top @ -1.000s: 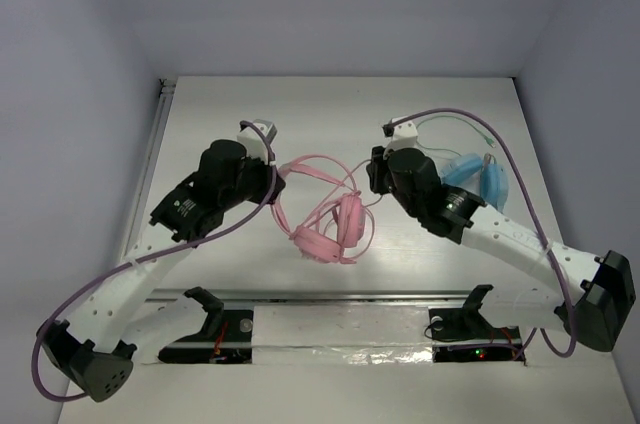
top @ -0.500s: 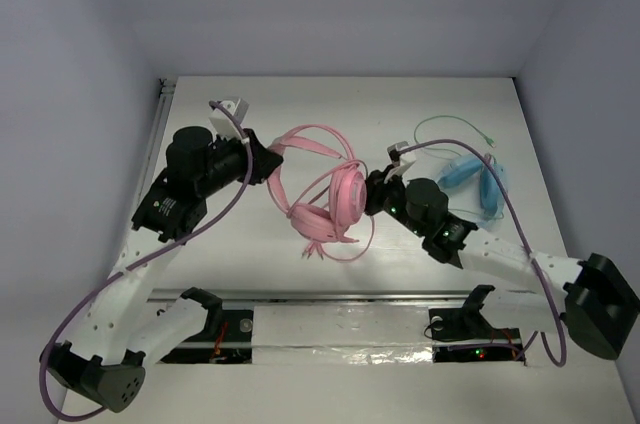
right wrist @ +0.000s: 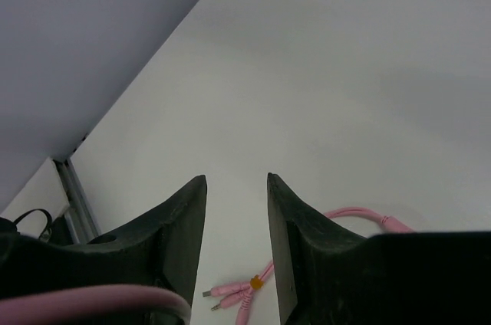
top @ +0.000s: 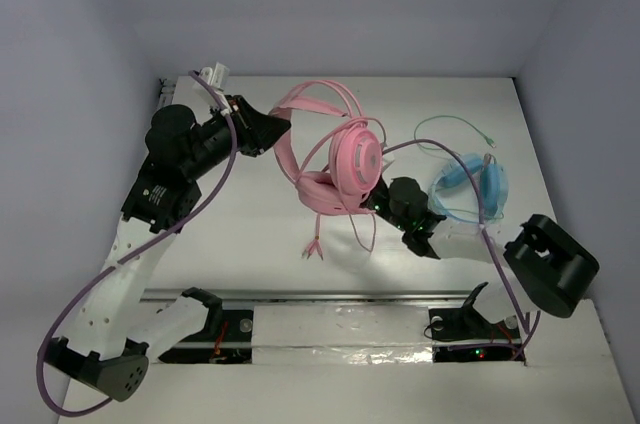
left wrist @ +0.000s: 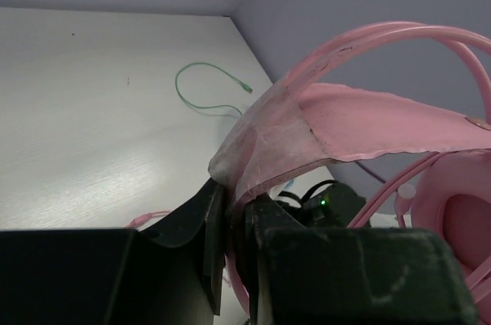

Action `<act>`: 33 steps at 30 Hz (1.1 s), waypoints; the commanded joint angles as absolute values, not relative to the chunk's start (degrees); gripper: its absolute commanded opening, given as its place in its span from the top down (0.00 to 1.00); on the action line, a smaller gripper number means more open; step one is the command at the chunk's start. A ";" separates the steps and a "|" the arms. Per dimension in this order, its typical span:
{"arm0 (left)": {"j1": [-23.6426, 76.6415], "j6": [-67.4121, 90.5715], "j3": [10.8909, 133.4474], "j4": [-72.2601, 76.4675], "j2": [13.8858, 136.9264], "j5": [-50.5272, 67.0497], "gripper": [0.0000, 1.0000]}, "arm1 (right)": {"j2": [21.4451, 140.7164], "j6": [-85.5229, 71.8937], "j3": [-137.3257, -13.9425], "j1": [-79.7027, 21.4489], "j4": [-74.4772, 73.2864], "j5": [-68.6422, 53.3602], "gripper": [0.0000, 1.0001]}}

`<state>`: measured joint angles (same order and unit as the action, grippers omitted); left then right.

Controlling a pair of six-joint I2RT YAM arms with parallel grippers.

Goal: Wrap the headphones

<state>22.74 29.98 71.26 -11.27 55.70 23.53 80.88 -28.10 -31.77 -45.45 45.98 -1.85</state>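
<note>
The pink headphones point(top: 355, 159) hang lifted off the table, held by their headband point(left wrist: 368, 122). My left gripper point(top: 270, 130) is shut on the middle of that headband, which is pinched between its jaws point(left wrist: 234, 195). The thin pink cable dangles down to the table and ends in plugs point(top: 313, 249) point(right wrist: 230, 298). My right gripper point(top: 373, 206) sits just below and right of the ear cup, pointing left. Its jaws point(right wrist: 236, 183) stand open with nothing between them. A loop of pink cable point(right wrist: 353, 214) lies beyond its right finger.
Light blue headphones point(top: 470, 184) with a green cable point(top: 450, 129) point(left wrist: 211, 87) lie on the table at the right, beside my right arm. A metal rail point(right wrist: 73, 195) runs along the table's left edge. The back wall is close behind the lifted headphones.
My left gripper has raised the headphones and carried them toward the back. The right gripper has opened wider and its arm has moved down toward the table.
</note>
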 commanded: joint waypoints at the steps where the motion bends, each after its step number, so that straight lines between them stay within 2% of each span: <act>1: 22.15 37.35 75.06 -2.55 55.37 23.74 1.00 | 82.88 -29.53 -32.61 -45.35 55.19 -5.27 0.57; 7: 21.62 43.40 75.15 2.45 57.39 21.45 1.00 | 84.99 -33.92 -30.68 -45.35 55.89 -6.77 0.59; 15: 17.67 56.93 65.22 15.46 56.34 16.62 1.00 | 87.01 -37.96 -27.87 -49.83 54.58 -1.85 0.67; 16: 17.67 57.82 64.69 16.25 56.51 16.35 1.00 | 87.01 -38.40 -27.43 -50.62 54.58 -1.24 0.70; 17: 16.88 58.53 64.08 16.78 56.77 16.26 1.00 | 87.10 -38.93 -26.73 -50.62 54.67 -0.97 0.80; 19: 16.08 60.99 63.20 18.54 57.39 15.47 1.00 | 87.62 -40.25 -26.54 -52.20 54.93 -0.97 0.86; 21: 15.56 63.44 61.35 20.12 57.57 12.94 1.00 | 88.94 -41.04 -27.67 -54.30 53.10 -0.36 0.97; 23: 15.56 65.47 59.43 21.70 57.65 11.96 1.00 | 90.43 -41.05 -29.26 -56.24 51.08 1.39 1.00; 29: 15.56 69.17 55.81 24.70 58.45 5.20 1.00 | 92.55 -40.08 -36.64 -63.79 42.55 2.99 1.00; 33: 15.56 67.68 54.94 23.99 58.71 -3.67 1.00 | 93.77 -40.60 -39.72 -67.92 38.51 3.69 1.00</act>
